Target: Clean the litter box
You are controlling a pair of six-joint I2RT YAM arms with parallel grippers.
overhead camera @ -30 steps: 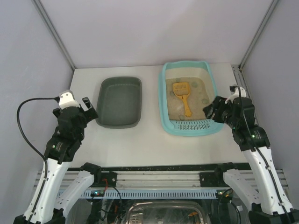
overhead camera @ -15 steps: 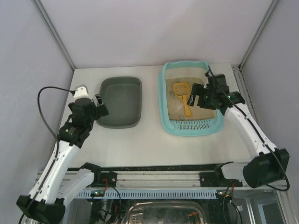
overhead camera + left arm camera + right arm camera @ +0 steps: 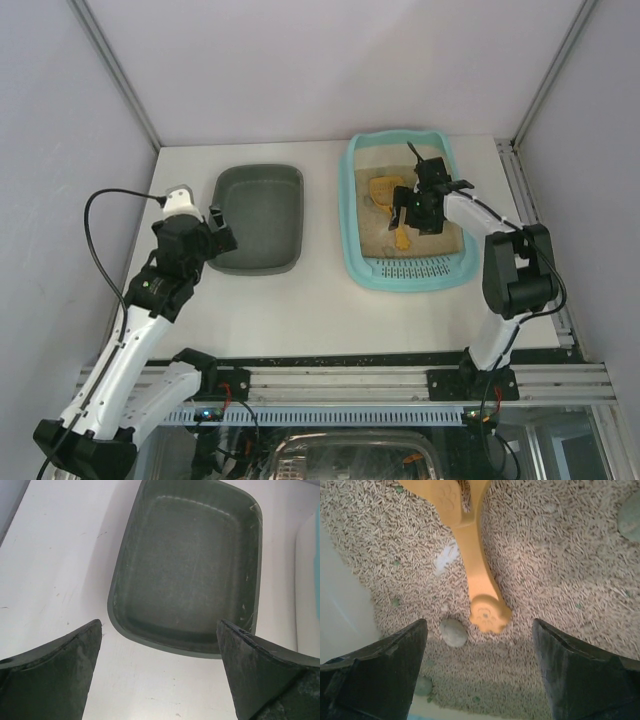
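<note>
The litter box (image 3: pixel 349 228) sits on the table's (image 3: pixel 300 300) right side, beside the tub (image 3: pixel 190 560). The right gripper (image 3: pixel 479 626) hangs wide open and empty over the handle of the scoop (image 3: pixel 470 545) lying in the litter (image 3: pixel 560 560). The left gripper (image 3: pixel 159 630), also wide open and empty, hovers at the tub's near end.

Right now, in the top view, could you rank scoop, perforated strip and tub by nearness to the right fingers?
1. Scoop, beneath the right fingers.
2. Perforated strip, near end of the litter box.
3. Tub, far left.
</note>
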